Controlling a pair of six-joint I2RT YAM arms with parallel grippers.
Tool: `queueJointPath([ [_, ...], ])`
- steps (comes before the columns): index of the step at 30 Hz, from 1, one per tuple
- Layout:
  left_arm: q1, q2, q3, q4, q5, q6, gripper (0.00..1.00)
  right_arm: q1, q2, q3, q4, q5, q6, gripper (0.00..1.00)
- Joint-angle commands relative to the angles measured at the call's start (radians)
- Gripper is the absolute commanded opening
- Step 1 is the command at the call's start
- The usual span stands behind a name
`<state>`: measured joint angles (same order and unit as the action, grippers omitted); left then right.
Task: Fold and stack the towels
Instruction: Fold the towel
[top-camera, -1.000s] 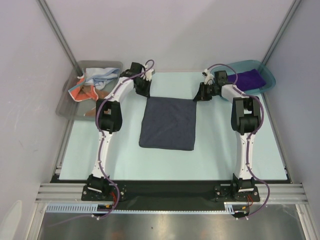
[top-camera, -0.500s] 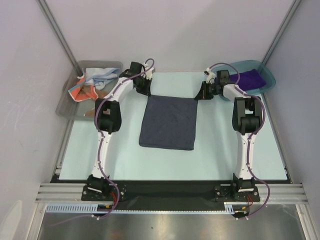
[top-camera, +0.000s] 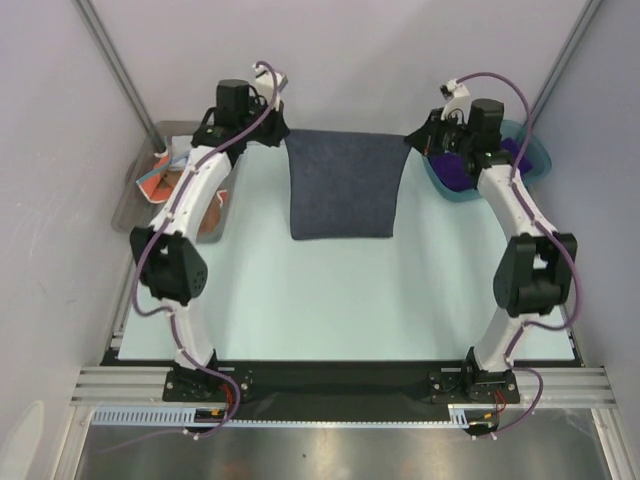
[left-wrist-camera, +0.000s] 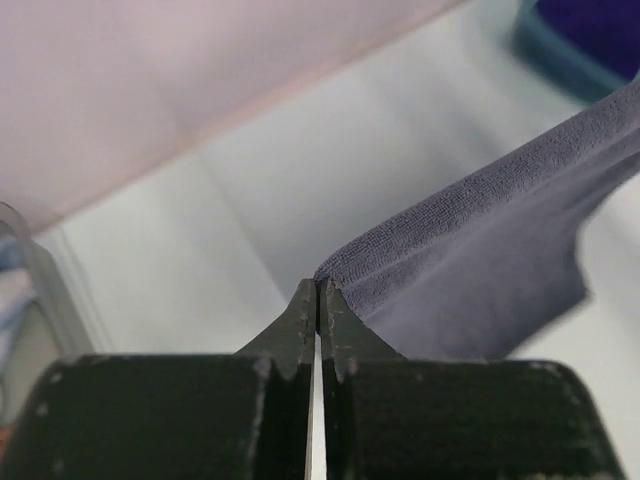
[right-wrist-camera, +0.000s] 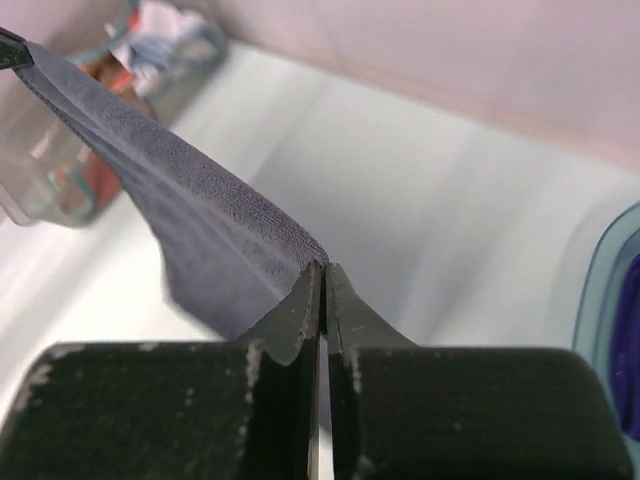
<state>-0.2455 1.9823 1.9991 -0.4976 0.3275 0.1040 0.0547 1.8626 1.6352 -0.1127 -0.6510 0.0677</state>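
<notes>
A dark grey-blue towel (top-camera: 343, 185) hangs stretched between my two grippers, its far edge raised and its near edge trailing on the table. My left gripper (top-camera: 284, 137) is shut on the towel's far left corner (left-wrist-camera: 345, 268). My right gripper (top-camera: 408, 138) is shut on the far right corner (right-wrist-camera: 300, 250). In the left wrist view my gripper (left-wrist-camera: 319, 290) pinches the cloth at its tips, and so does my gripper (right-wrist-camera: 322, 270) in the right wrist view. A deep purple towel (top-camera: 458, 170) lies in the teal bin (top-camera: 536, 160). Orange-red and pale towels (top-camera: 160, 178) lie in the grey bin (top-camera: 130, 215).
The grey bin stands at the table's far left and the teal bin at its far right. Pale walls (top-camera: 350, 60) close in the back and sides. The pale table top (top-camera: 340, 300) stretches toward the arm bases.
Both grippers have shut on the grey-blue towel's far corners and lifted them up and toward the back. The towel, flat on the table before, now hangs stretched between them.
</notes>
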Motion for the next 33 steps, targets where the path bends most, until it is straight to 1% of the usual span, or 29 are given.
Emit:
queueJointPath([
  [1,-0.015,-0.143,-0.026,0.05,-0.004,-0.01,0.0,-0.01,-0.16,-0.057,0.134,0.036,0.038,0.0],
  [4,-0.035,-0.259,-0.078,0.039,-0.013,-0.009,0.0,-0.01,-0.29,-0.083,0.128,0.047,0.044,0.0],
  [5,-0.04,-0.293,-0.121,0.042,-0.019,-0.009,0.0,-0.009,-0.321,-0.098,0.116,0.047,0.046,0.0],
  [6,-0.046,-0.324,-0.146,0.044,-0.027,-0.01,0.0,-0.01,-0.382,-0.103,0.082,0.045,0.044,0.0],
  [7,-0.063,-0.394,-0.169,0.047,-0.036,-0.012,0.0,-0.01,-0.413,-0.109,0.067,0.045,0.035,0.0],
  [8,-0.07,-0.428,-0.196,0.05,-0.042,-0.013,0.01,-0.009,-0.443,-0.12,0.036,0.042,0.032,0.0],
  [11,-0.116,-0.577,-0.336,0.051,-0.054,-0.015,0.0,-0.01,-0.59,-0.188,-0.02,0.04,0.014,0.0],
  [12,-0.132,-0.612,-0.365,0.05,-0.07,-0.015,0.0,-0.01,-0.627,-0.231,-0.042,0.034,0.009,0.0],
  [13,-0.165,-0.682,-0.396,0.05,-0.079,-0.016,0.0,-0.01,-0.713,-0.257,-0.057,0.034,0.006,0.0],
  [15,-0.202,-0.746,-0.482,0.039,-0.097,-0.033,0.0,-0.01,-0.798,-0.319,-0.102,0.048,0.011,0.0],
  [16,-0.239,-0.779,-0.506,0.028,-0.125,-0.044,0.0,-0.01,-0.892,-0.368,-0.12,0.053,0.009,0.0],
  [17,-0.259,-0.834,-0.554,0.005,-0.146,-0.068,0.0,-0.01,-0.934,-0.397,-0.161,0.06,0.004,0.0],
  [19,-0.3,-0.887,-0.598,-0.028,-0.197,-0.098,0.0,-0.01,-1.018,-0.463,-0.198,0.102,0.012,0.0],
  [20,-0.305,-0.922,-0.637,-0.062,-0.203,-0.137,0.0,-0.009,-1.08,-0.481,-0.234,0.103,0.014,0.0],
  [21,-0.308,-0.936,-0.657,-0.073,-0.208,-0.153,0.0,-0.009,-1.103,-0.503,-0.243,0.093,0.026,0.0],
  [22,-0.31,-0.945,-0.677,-0.078,-0.212,-0.164,0.0,-0.009,-1.123,-0.535,-0.24,0.093,0.038,0.0],
  [23,-0.31,-0.95,-0.71,-0.084,-0.25,-0.18,0.0,-0.009,-1.149,-0.604,-0.211,0.094,0.055,0.0],
  [25,-0.31,-0.924,-0.744,-0.078,-0.289,-0.193,0.0,-0.007,-1.155,-0.691,-0.159,0.094,0.11,0.0],
  [26,-0.308,-0.906,-0.781,-0.053,-0.324,-0.216,0.0,-0.004,-1.148,-0.775,-0.084,0.1,0.135,0.0],
  [27,-0.305,-0.858,-0.799,-0.038,-0.324,-0.22,0.0,-0.003,-1.113,-0.81,-0.044,0.106,0.147,0.0],
  [28,-0.299,-0.832,-0.815,-0.02,-0.324,-0.225,0.0,0.0,-1.087,-0.842,0.05,0.106,0.171,0.0],
  [29,-0.296,-0.805,-0.85,0.029,-0.324,-0.23,0.0,0.005,-1.056,-0.901,0.097,0.111,0.179,0.0],
  [30,-0.288,-0.73,-0.861,0.057,-0.326,-0.233,0.0,0.01,-0.974,-0.917,0.146,0.116,0.187,0.0],
  [31,-0.269,-0.691,-0.869,0.083,-0.315,-0.231,0.0,0.023,-0.932,-0.939,0.242,0.111,0.191,0.0],
  [32,-0.255,-0.639,-0.861,0.117,-0.297,-0.233,0.0,0.034,-0.878,-0.955,0.298,0.113,0.19,0.0],
  [33,-0.241,-0.588,-0.844,0.125,-0.286,-0.233,0.0,0.043,-0.787,-0.975,0.351,0.117,0.188,0.0],
])
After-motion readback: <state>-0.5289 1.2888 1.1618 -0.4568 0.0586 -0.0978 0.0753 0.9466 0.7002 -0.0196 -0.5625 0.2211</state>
